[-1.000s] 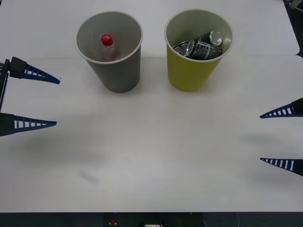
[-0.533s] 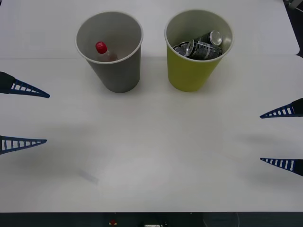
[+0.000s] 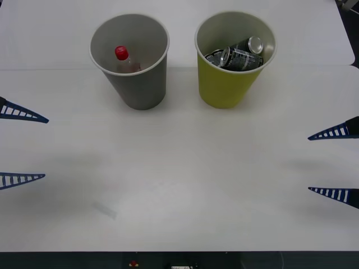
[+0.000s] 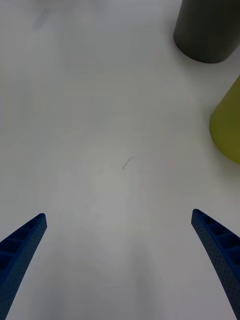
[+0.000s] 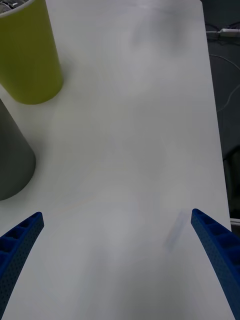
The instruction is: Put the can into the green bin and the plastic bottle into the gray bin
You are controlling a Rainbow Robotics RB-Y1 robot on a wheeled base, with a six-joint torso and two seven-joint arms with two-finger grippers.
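Table (image 3: 179, 185) nearest the robot: white, bare, faint smudge toward the left front.

Left gripper (image 3: 19, 145) at the left edge of the front view, over the table. Fingers spread wide, nothing between them. Left wrist view: both blue fingers (image 5: 20, 245) at the corners, bare table between, the two bins' outer walls off to one side.

Right gripper (image 3: 336, 162) at the right edge, a little nearer the robot than the left one. Also wide open, also empty. Right wrist view: a small dark scratch on the table between the fingers, bin walls beyond.

Farther back, two bins upright side by side, near each other, not touching. Gray bin (image 3: 137, 89) on the left. Plastic bottle (image 3: 124, 59) is inside it, red cap up, leaning toward the near-left wall; the clear body is hard to make out against the pale inside. Green bin (image 3: 227, 84) on the right. Dark cans (image 3: 238, 56) lie inside it on their sides, at least two, silver ends showing.

Judgement on the step: sorting looks complete. Bottle in gray, cans in green, nothing loose on the table, both grippers well apart from the bins.

Next move, as I read it: no grasp needed. At most, park the arms at the sides, staying wide of both bin rims so neither bin is knocked.
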